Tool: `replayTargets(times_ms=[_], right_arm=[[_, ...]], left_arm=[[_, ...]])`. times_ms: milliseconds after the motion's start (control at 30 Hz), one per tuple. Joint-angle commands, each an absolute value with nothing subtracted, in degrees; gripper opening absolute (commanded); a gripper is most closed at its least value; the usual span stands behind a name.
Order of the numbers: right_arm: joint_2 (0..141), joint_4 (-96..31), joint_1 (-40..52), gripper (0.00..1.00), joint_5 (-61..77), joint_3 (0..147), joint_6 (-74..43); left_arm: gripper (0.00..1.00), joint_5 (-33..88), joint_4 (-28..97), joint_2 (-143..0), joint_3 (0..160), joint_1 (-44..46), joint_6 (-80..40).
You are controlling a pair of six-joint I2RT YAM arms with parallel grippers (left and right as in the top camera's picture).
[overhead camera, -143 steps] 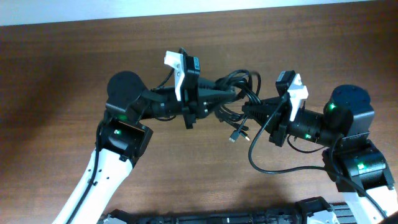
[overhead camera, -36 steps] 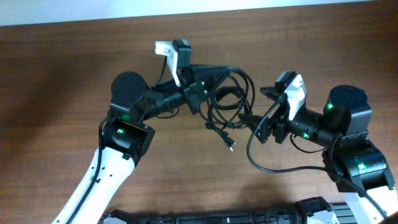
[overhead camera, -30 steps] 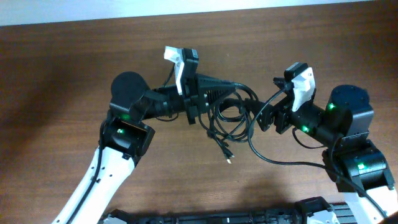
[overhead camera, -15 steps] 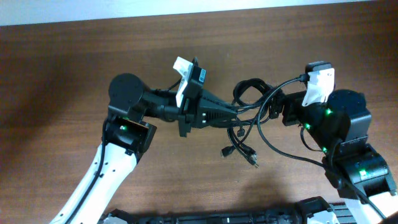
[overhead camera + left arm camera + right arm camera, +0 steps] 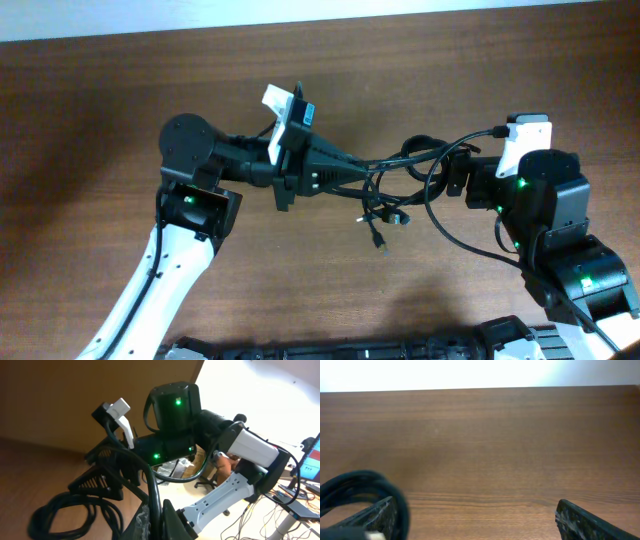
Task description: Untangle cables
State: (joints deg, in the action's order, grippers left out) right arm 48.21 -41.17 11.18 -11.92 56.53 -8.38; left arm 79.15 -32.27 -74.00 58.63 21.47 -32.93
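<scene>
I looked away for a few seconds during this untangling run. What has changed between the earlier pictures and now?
The right gripper has let go of the cables and drawn back to the right, its jaws now wide open. The cables have spread from a tight knot into looser, longer loops. The left gripper stays shut on them, in much the same place above the table.

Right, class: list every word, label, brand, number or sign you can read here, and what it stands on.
None can be read.
The cables, wooden table and arm housings carry no legible text.
The monitor at the left wrist view's edge shows only blurred colour patches.
</scene>
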Motion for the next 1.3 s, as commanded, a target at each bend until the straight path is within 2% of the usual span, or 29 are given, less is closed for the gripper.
replayTargets(times_ms=[0, 400, 467, 567, 667, 733, 867, 933, 1067, 1100, 1167, 1200, 1267], right_arm=[[49.67, -42.5, 8.54, 0.99, -33.82, 55.42, -10.17], [52.07, -35.22, 8.56, 0.99, -43.07, 55.42, -10.17], [53.08, -36.42, 8.56, 0.99, -40.1, 55.42, -10.2], [53.52, -38.17, 8.56, 0.99, -26.04, 55.42, -9.91], [53.52, -39.24, 8.56, 0.98, -6.7, 55.42, -4.8], [53.52, -42.44, 8.56, 0.99, 3.66, 55.42, -0.38], [53.52, -46.57, 8.56, 0.99, 4.47, 55.42, -0.19], [53.52, -46.72, 8.6, 0.99, 4.54, 55.42, -0.23], [53.52, -46.78, 8.6, 0.99, 8.1, 55.42, -0.25], [53.52, -46.76, 8.6, 0.99, 9.1, 55.42, -0.27], [53.52, -46.78, 8.6, 0.99, 10.22, 55.42, -0.27], [53.52, -46.78, 8.6, 0.98, 10.39, 55.42, -0.27], [53.52, -46.83, 8.6, 0.99, 11.66, 55.42, -0.27]], left_arm=[[0.0, 87.35, -34.0, -70.7, 60.25, 17.39, -32.91], [0.0, 87.39, -33.82, -70.7, 60.25, 16.34, -32.88], [0.0, 87.22, -33.8, -70.7, 60.25, 16.34, -32.86], [0.0, 84.99, -33.47, -70.7, 60.25, 16.34, -32.91], [0.0, 74.28, -27.27, -70.7, 60.25, 16.34, -32.88], [0.0, 58.08, -17.06, -70.7, 60.25, 16.34, -32.88], [0.0, 39.72, -5.89, -70.7, 60.25, 16.34, -32.95], [0.0, 36.23, -4.19, -70.7, 60.25, 16.34, -33.89], [0.02, 10.85, 8.25, -70.72, 60.25, 16.34, -34.04], [0.28, 7.73, 10.63, -70.72, 60.25, 16.34, -34.02], [0.93, 3.53, 16.19, -71.02, 60.25, 16.34, -34.0], [0.98, 3.33, 17.69, -71.13, 60.25, 16.34, -33.98], [1.0, 3.36, 22.83, -71.24, 60.25, 16.34, -33.98]])
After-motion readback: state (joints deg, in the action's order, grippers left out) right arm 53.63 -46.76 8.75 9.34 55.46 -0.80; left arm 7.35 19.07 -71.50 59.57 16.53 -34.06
